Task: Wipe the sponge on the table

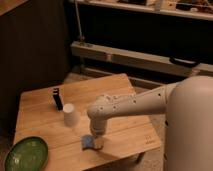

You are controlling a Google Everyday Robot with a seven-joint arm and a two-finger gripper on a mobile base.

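A smooth white rounded arm (131, 104), dotted with small dark marks that may be screws, extends from a broad white cylindrical body (192, 127). Its darker end effector (96, 141) hangs at the arm's tip, low over the front of the light wooden slatted counter (131, 136).

The gripper (95, 142) holds the blue sponge (86, 143) on the wooden table (127, 132).

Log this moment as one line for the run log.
step: wipe | pincer: shut on sponge, down on table near front edge | white cup: behind sponge, apart | green plate: front-left corner
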